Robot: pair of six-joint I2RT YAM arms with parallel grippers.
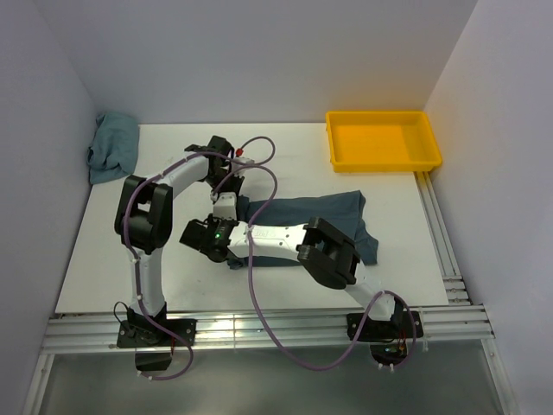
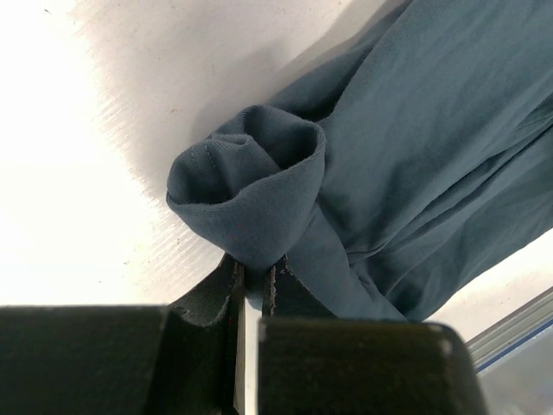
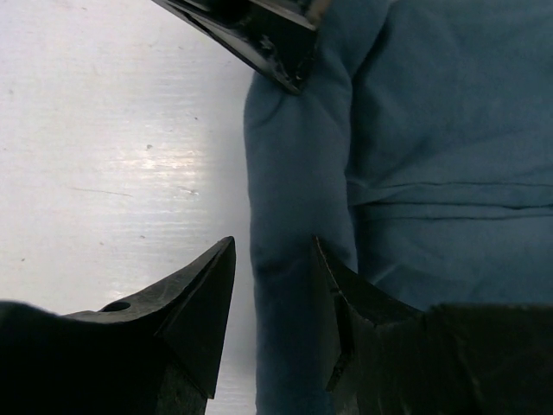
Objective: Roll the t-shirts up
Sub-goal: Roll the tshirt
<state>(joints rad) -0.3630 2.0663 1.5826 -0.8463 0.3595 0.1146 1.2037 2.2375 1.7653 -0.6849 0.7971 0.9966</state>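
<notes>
Nearest the bases, the right gripper (image 3: 273,298) stands over the near end of the dark t-shirt (image 1: 311,226), at its left side. Its 2 fingers (image 3: 200,298) are part open. The rolled edge (image 2: 246,173) of the shirt runs up between them. One finger touches cloth and the other sits over the bare table (image 3: 104,156). As far as the wrist view shows, nothing is clamped there.

The shirt lies across the middle of the table and is spread flat to the right of both grippers. Only this left side is turned over, so I judge the roll barely begun, 1 turn at most.

Just beyond, at the far end of the same edge, the left gripper (image 2: 252,290) has its jaws closed to a sliver, pinching a fold of the curled cloth.

To do this step well, the right gripper should probably close on the tube level with the left. Both would then carry it rightward together, low and at 1 pace. Limp cotton sags between 2 grips, and if one hand leads, the roll is likely to skew into a cone.

Farther off, a teal t-shirt (image 1: 112,147) lies crumpled in the far left corner, well apart. The yellow tray (image 1: 384,165) sits at the far right, near the dark shirt but not touching it.
</notes>
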